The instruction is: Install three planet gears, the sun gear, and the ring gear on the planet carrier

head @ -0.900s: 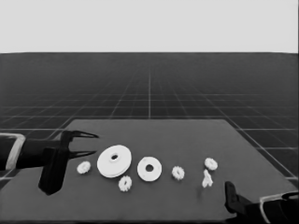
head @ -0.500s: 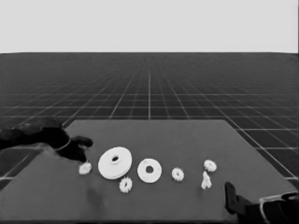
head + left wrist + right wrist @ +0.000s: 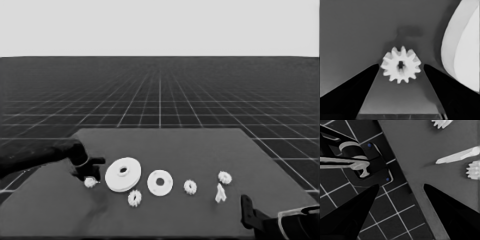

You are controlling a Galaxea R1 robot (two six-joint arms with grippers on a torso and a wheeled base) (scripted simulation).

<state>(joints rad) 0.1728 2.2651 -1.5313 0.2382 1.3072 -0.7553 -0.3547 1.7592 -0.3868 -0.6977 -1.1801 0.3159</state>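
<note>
Head view: left hand [image 3: 89,172] is down at the surface [image 3: 200,145], over the leftmost planet gear [image 3: 90,182]. The larger round part [image 3: 123,174] lies just beside that hand, toward the middle. Beyond it, away from the hand: the smaller round part [image 3: 160,182], then a second gear [image 3: 190,186], a third gear [image 3: 225,177] and a thin white piece [image 3: 220,193]; a fourth gear [image 3: 134,198] lies near the two round parts. Right hand [image 3: 247,217] waits at the lower right corner.

Left wrist view: gear [image 3: 400,64] sits between the spread fingers [image 3: 360,82], gaps on both sides. Hand released, nothing held. Rim of the larger round part [image 3: 460,50] close to one finger.

Right wrist view: fingers [image 3: 357,205] apart, hand empty, over the surface corner. Two gears and the thin piece [image 3: 458,155] lie nearby.

Risks: finger nearest the larger part could nudge it on closing. Pinching on tooth tips may tilt the gear.
</note>
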